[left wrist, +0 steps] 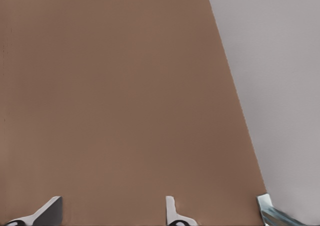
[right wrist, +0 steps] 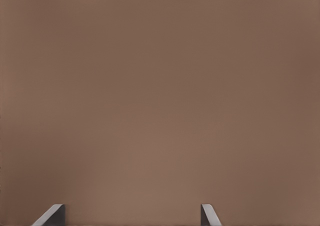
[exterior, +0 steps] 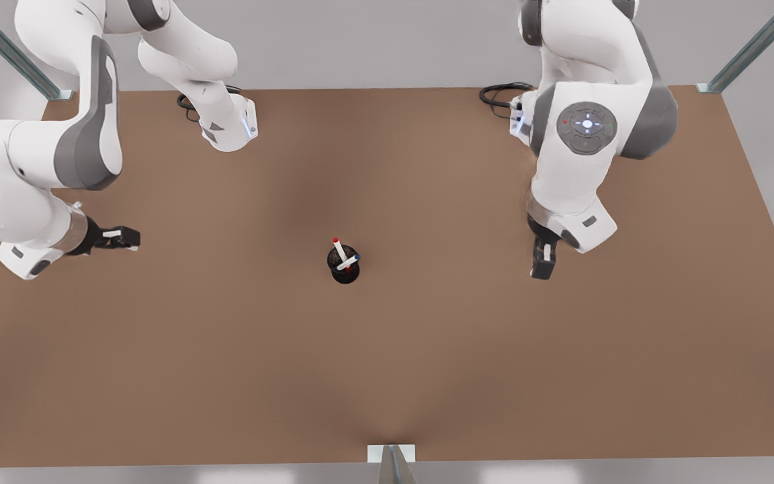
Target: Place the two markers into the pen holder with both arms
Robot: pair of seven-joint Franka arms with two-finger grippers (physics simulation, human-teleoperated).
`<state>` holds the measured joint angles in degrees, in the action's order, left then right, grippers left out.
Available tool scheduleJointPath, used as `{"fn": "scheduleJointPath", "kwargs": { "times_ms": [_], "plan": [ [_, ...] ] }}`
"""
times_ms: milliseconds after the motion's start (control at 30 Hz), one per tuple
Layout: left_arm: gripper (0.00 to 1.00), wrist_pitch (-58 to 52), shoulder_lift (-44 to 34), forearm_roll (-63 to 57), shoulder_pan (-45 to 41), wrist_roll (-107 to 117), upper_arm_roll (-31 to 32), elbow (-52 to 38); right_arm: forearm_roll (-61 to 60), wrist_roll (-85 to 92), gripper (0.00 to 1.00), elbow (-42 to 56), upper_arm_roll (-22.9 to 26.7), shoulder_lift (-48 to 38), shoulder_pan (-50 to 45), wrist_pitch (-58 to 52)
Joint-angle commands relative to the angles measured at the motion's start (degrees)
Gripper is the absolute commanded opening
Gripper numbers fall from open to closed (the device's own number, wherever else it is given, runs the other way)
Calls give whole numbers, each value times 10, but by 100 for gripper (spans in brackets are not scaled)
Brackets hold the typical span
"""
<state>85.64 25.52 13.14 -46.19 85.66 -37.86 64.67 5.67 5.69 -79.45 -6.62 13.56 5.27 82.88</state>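
Since both markers stand in the pen holder (exterior: 345,275) near the middle of the table (exterior: 226,363), I judge the placing step done and only the wrap-up left. The red-capped marker (exterior: 339,249) leans up and toward the front view's left. The blue-capped marker (exterior: 349,263) lies lower across the rim, its cap toward the front view's right. The two white barrels cross inside the cup.

I take the left gripper (exterior: 133,239) to be the one at the front view's left, because its wrist view catches the table's edge and a metal post. It hangs well away from the holder, and the left wrist view shows its claw (left wrist: 112,213) spread apart with nothing between the fingers. The right gripper (exterior: 541,272) points down at bare table at the front view's right, also well away. Its claw (right wrist: 132,216) is likewise parted and empty.

As I see it, the next move calls for little: keep both arms away from the cup, as a nudge could tip it or shake out the low-lying blue marker.

The holder is a small black cylinder with a dark, mesh-like wall. The markers are slim, smooth and round, so they would roll if spilled. The table is a flat, matt brown surface.
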Motion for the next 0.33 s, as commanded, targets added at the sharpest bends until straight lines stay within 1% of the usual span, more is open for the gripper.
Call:
{"fn": "scheduleJointPath", "kwargs": {
  "times_ms": [0,33,67,133,167,300],
  "plan": [
    [100,-149,-39,-104,290,-736,369,-2,4,-67,100,16,-1,-3,-4,-4],
    [100,-144,-49,-138,335,-838,422,26,15,-67,100,23,0,-3,-8,-6],
    [100,-68,-115,-140,362,-988,423,148,20,-67,100,28,-1,-4,-8,-18],
    [100,-133,-97,-140,364,-978,422,118,19,-66,100,29,0,-12,-8,-34],
    [100,-133,-94,-139,368,-978,421,118,18,-66,100,21,4,-31,-10,-36],
    [100,-160,-96,-131,365,-978,423,118,16,-67,100,11,5,-44,-11,-36]
  ]
}}
